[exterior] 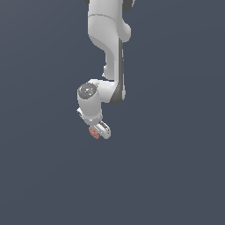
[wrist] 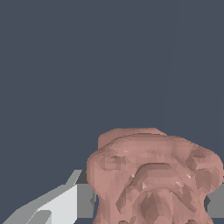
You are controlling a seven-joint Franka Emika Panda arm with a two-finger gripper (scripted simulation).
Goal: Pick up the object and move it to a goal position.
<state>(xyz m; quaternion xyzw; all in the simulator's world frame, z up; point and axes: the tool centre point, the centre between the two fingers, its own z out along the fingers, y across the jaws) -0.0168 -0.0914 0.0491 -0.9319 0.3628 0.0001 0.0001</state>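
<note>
1. Progress: pick step looks done, judging by the object (exterior: 93,132) sitting right at the gripper (exterior: 97,131) tips with flat blue-grey ground all round and no shadow or contact line visible below.
2. Object location, exterior view: just left of the white fingers (exterior: 104,129), touching them, under the wrist, near frame centre.
3. Object location, wrist view: fills the lower middle and right of the view as a lumpy pink mass (wrist: 153,179), one pale finger (wrist: 59,203) pressed against its side, a grey sliver of the other side barely visible at the far edge.
4. Gripper state: clamped on the object, judged from the finger contact in both views.
5. Lifted or not: cannot tell height above ground; nothing gives a reference.
6. Remaining: carry to the goal. No goal marker visible in either view, so distance left unknown.
7. Count: one arm (exterior: 112,48), one gripper, one lumpy pink object. Nothing else in view.
</note>
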